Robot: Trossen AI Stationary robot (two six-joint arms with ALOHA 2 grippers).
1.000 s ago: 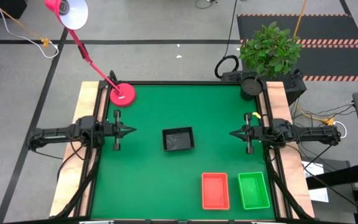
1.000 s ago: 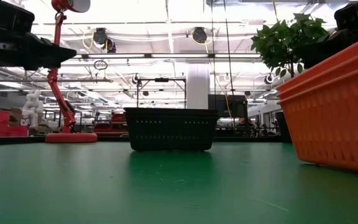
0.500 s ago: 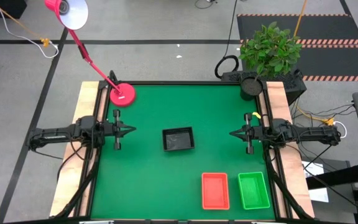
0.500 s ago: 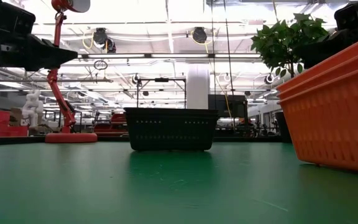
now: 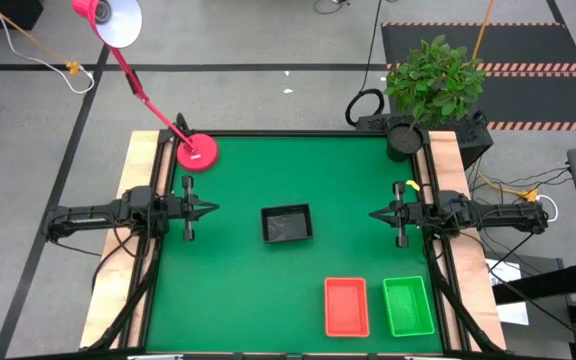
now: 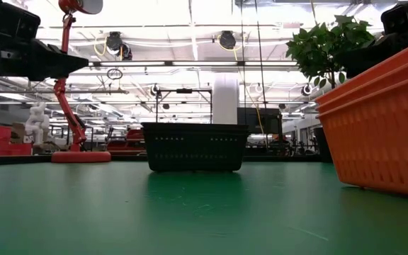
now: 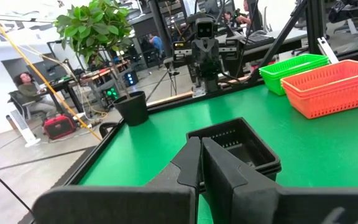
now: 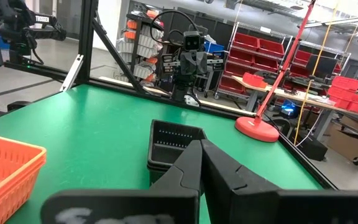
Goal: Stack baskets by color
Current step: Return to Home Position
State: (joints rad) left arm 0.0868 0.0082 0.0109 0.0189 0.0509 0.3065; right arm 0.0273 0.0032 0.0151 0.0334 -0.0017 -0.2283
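Observation:
A black basket [image 5: 287, 224] stands on its base in the middle of the green table; the low view [image 6: 194, 146] and both wrist views [image 7: 241, 144] [image 8: 173, 144] show it too. A red-orange basket [image 5: 346, 306] and a green basket [image 5: 408, 306] stand side by side near the front right edge. My left gripper [image 5: 214, 210] is shut at the table's left edge, level, pointing at the black basket from a distance. My right gripper [image 5: 373, 215] is shut at the right edge, facing it likewise. Neither holds anything.
A pink lamp base [image 5: 197, 153] stands at the far left corner, its arm leaning off the table. A black pot [image 5: 404, 138] with a green plant sits at the far right corner. Open green surface lies around the black basket and along the near left.

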